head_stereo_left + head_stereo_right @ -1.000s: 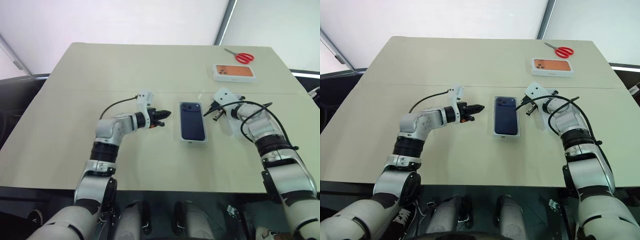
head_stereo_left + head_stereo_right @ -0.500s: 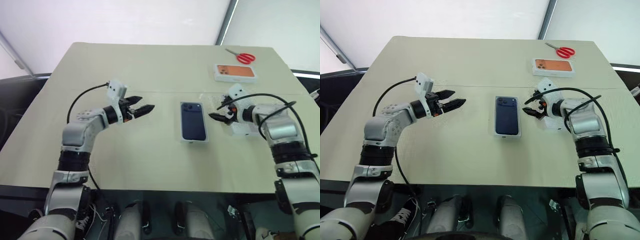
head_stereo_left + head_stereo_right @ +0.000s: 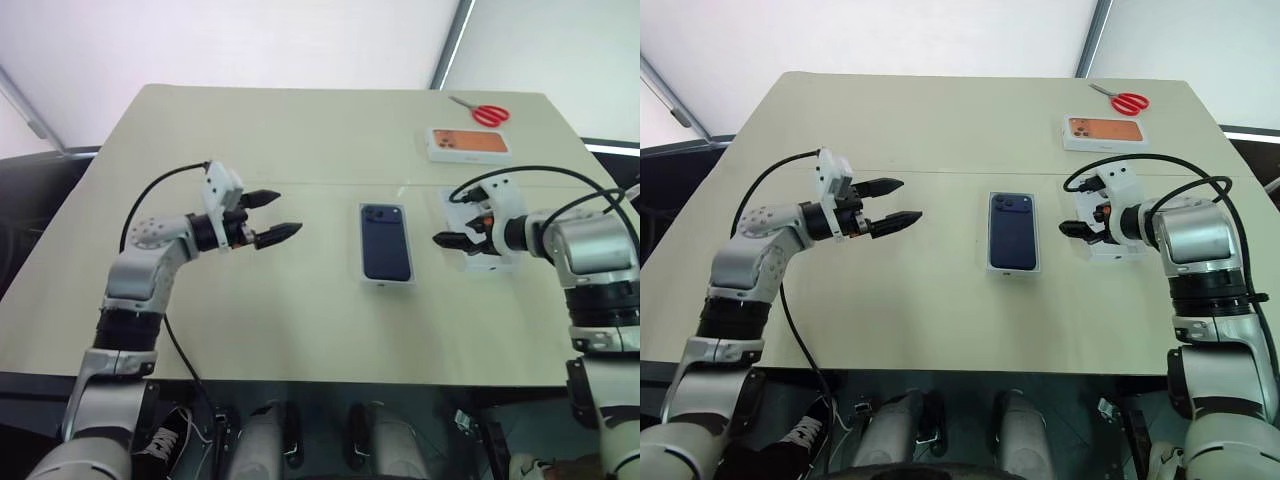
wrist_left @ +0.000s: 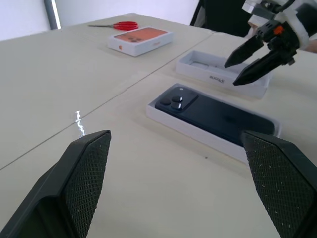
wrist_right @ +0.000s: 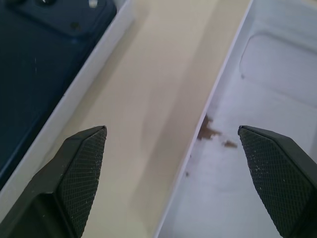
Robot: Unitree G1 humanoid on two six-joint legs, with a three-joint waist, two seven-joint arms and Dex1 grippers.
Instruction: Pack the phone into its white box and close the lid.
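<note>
**Phone's in the tray, lid still off**

The phone (image 3: 386, 243) sits in the white box (image 3: 386, 283) mid-desk (image 3: 300, 130), long axis running 12 to 6, camera bump at the 12 end. The lid (image 4: 223, 74) lies open-side up at its 3 o'clock. Left hand (image 3: 272, 215) and right hand (image 3: 452, 240) both hang released, holding nothing. Risk as I see it: the right hand's fingers nudge the lid's thin wall and skid it away, or drop it on crooked.
</note>
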